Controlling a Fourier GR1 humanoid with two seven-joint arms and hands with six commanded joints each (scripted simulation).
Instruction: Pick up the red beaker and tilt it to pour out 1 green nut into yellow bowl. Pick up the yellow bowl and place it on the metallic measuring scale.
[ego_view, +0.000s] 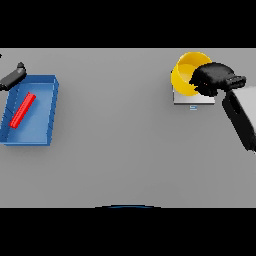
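Right hand (210, 79) grips yellow bowl (184, 75) on scale (192, 100).

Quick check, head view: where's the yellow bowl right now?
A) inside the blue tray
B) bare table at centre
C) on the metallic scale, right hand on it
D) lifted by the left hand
C: the yellow bowl sits over the metallic scale at upper right, with the right hand curled over its rim; the blue tray at left holds only a red object, and the left hand is by the tray's far corner.
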